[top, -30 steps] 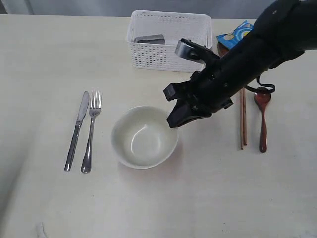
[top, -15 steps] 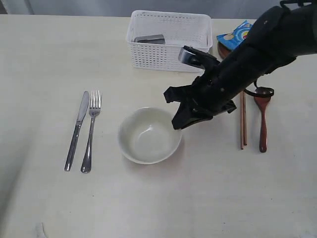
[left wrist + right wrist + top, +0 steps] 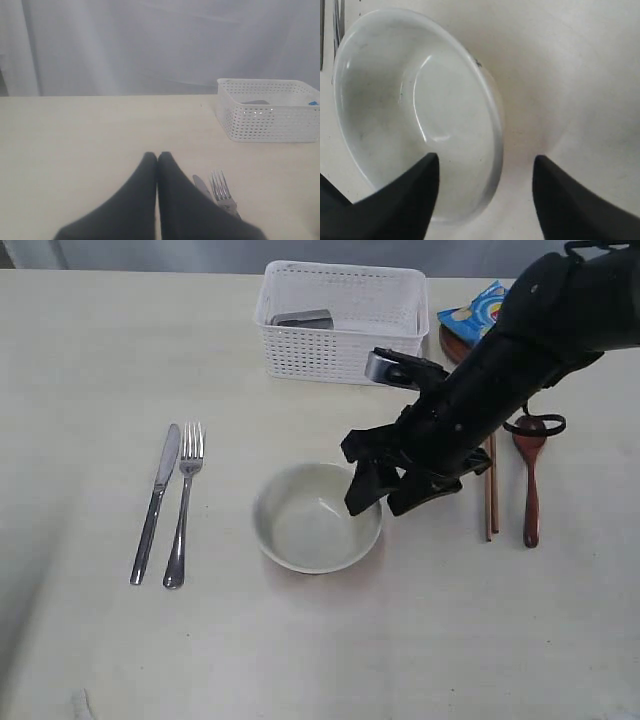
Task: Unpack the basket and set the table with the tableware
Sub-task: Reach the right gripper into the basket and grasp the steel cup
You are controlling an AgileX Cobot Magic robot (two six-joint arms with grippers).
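The cream bowl (image 3: 310, 525) (image 3: 410, 100) stands upright on the table (image 3: 90, 360), to the right of the steel knife (image 3: 155, 502) and fork (image 3: 183, 502). My right gripper (image 3: 386, 500) (image 3: 486, 159) is open astride the bowl's right rim, one finger inside and one outside, gripping nothing. The chopsticks (image 3: 490, 490) and the reddish-brown spoon (image 3: 530, 480) lie further right. At the back stands the white basket (image 3: 345, 350) with a steel cup (image 3: 300, 318) lying in it. My left gripper (image 3: 158, 156) is shut and empty, high over the table near the knife (image 3: 201, 184) and fork (image 3: 220, 187).
A blue chip bag (image 3: 478, 308) and the edge of a small brown plate (image 3: 450, 340) lie right of the basket, partly behind my right arm. The basket (image 3: 267, 112) also shows in the left wrist view, beyond the cutlery.
The bowl has slid to the right along with my right gripper. The gripper, shut on the rim before, has opened and let go of it.
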